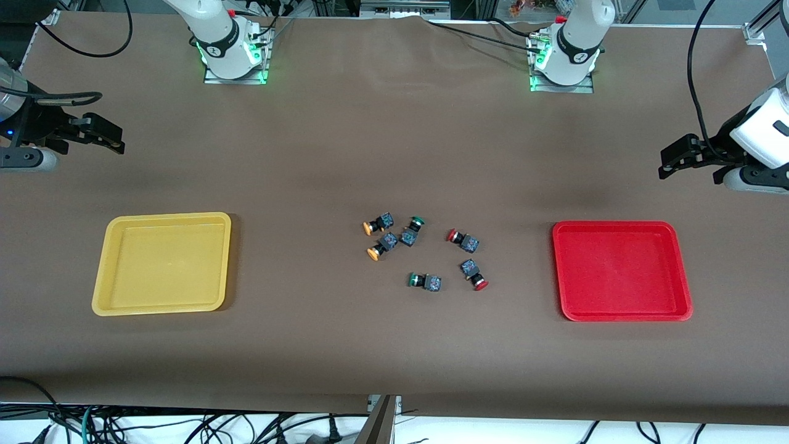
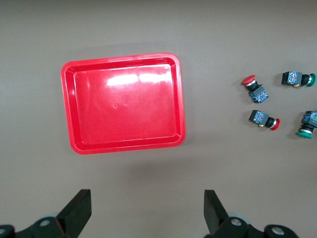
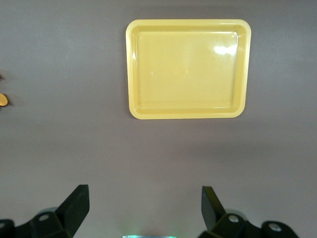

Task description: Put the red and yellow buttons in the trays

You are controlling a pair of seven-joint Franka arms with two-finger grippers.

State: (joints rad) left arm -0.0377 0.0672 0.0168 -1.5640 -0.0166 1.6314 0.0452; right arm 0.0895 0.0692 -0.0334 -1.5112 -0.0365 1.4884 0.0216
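Observation:
Two yellow-capped buttons (image 1: pixel 377 224) (image 1: pixel 382 245) and two red-capped buttons (image 1: pixel 462 239) (image 1: pixel 473 275) lie in a loose cluster mid-table. The yellow tray (image 1: pixel 166 216) sits toward the right arm's end and holds nothing. The red tray (image 1: pixel 616 225) sits toward the left arm's end and holds nothing. My left gripper (image 1: pixel 666 161) hangs open and empty over bare table at the left arm's end. Its wrist view (image 2: pixel 147 208) shows the red tray (image 2: pixel 124 109) and both red buttons (image 2: pixel 255 88) (image 2: pixel 265 119). My right gripper (image 1: pixel 116 139) hangs open and empty at the right arm's end. Its wrist view (image 3: pixel 146 206) shows the yellow tray (image 3: pixel 188 69).
Two green-capped buttons (image 1: pixel 412 230) (image 1: pixel 424 281) lie in the same cluster, one touching a yellow-capped button. They also show in the left wrist view (image 2: pixel 297 78) (image 2: pixel 308 124). Brown table cover lies between cluster and trays. Cables hang past the table's near edge.

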